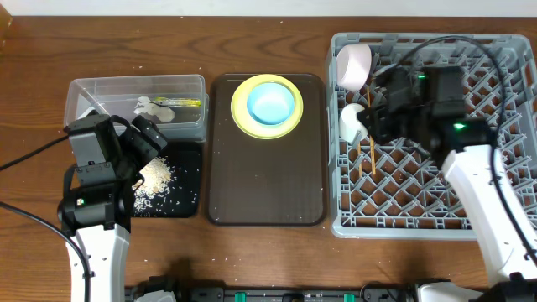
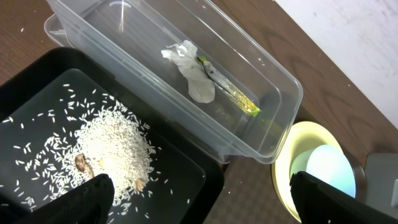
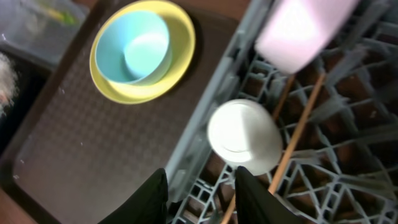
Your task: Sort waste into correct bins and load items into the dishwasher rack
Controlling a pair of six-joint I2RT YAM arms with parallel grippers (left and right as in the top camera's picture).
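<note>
The grey rack (image 1: 403,228) at the right holds a white bowl (image 1: 354,65), a small cream cup (image 1: 350,122) and wooden chopsticks (image 1: 369,158). My right gripper (image 1: 370,117) hovers over the rack's left edge by the cup (image 3: 244,135), open and empty (image 3: 202,200). The yellow plate (image 1: 242,113) with the light blue bowl (image 1: 273,102) sits on the brown tray. The clear tub (image 1: 189,84) holds the white tissue (image 2: 189,71) and the green-and-yellow wrapper (image 2: 230,93). My left gripper (image 2: 202,202) is open and empty over the black tray (image 1: 180,201) with its rice (image 2: 115,149).
The dark brown serving tray (image 1: 264,180) lies between the bins and the rack. Black cables run over the rack's far side and across the table at the left. Bare wooden table lies along the far edge.
</note>
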